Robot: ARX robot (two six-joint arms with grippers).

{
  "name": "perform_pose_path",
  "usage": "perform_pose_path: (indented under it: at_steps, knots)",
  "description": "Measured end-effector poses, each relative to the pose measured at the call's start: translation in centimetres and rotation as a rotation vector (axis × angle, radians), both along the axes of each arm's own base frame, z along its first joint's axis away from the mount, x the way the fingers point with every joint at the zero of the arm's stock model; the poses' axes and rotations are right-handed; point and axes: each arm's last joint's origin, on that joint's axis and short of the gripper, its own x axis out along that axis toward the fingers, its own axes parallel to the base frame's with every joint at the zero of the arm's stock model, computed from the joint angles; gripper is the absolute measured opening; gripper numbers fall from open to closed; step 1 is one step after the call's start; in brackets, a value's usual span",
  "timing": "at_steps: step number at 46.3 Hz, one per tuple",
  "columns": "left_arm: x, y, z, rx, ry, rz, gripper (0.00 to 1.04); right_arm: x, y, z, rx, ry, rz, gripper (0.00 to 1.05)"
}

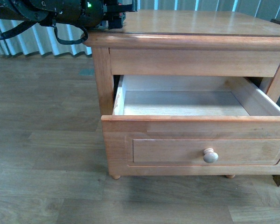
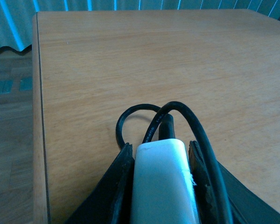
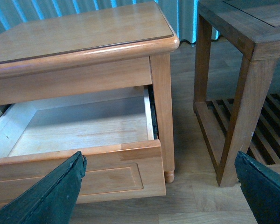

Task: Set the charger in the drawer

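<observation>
Your left gripper [image 2: 159, 149] is clamped on the charger [image 2: 164, 184] — the white block sits squarely between the two dark fingers [image 2: 120, 177], its far end about level with their tips. The black cable [image 2: 130, 114] leaves that end, curls out in a loop beyond the fingertips and runs back along the outside of one finger. Below and ahead of the fingers lies the wooden top of the cabinet [image 2: 130, 60]; you cannot tell from the wrist view whether the charger touches the wood. In the front view your left arm [image 1: 70, 11] sits at the cabinet's top corner, above and off to one side of the drawer [image 1: 196, 122], which stands pulled out with its pale inside showing and a round knob [image 1: 210, 155] on its front. Your right gripper [image 3: 159, 157] is spread wide — the drawer's front corner shows between its fingers [image 3: 60, 191], and a darker side table [image 3: 252, 70] stands beyond the other finger.
</observation>
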Motion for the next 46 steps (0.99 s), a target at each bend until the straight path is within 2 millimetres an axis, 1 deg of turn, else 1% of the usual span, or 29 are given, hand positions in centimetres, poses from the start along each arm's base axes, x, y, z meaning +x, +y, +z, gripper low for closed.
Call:
perform_pose_path:
  at_steps: [5, 11, 17, 19, 24, 34, 40, 46]
  knots:
    - [-1.0, -0.1, 0.3, -0.017, -0.005, -0.003, 0.32, 0.0, 0.0, 0.0, 0.0, 0.0, 0.0, 0.96]
    - [-2.8, -0.7, 1.3, -0.041, -0.026, -0.021, 0.32, 0.0, 0.0, 0.0, 0.0, 0.0, 0.0, 0.96]
    - [-4.9, -1.7, 2.7, -0.049, -0.052, -0.059, 0.32, 0.0, 0.0, 0.0, 0.0, 0.0, 0.0, 0.96]
    - [-6.1, -2.2, 3.4, -0.054, -0.063, -0.079, 0.32, 0.0, 0.0, 0.0, 0.0, 0.0, 0.0, 0.96]
    - [-7.8, -3.1, 3.9, -0.052, -0.069, -0.114, 0.32, 0.0, 0.0, 0.0, 0.0, 0.0, 0.0, 0.96]
    - [-11.8, -5.5, 3.4, -0.02, -0.046, -0.229, 0.32, 0.0, 0.0, 0.0, 0.0, 0.0, 0.0, 0.96]
    - [-12.9, -6.4, 2.9, -0.007, -0.026, -0.271, 0.32, 0.0, 0.0, 0.0, 0.0, 0.0, 0.0, 0.96]
    - [-13.5, -7.0, 1.7, 0.014, 0.021, -0.292, 0.32, 0.0, 0.0, 0.0, 0.0, 0.0, 0.0, 0.96]
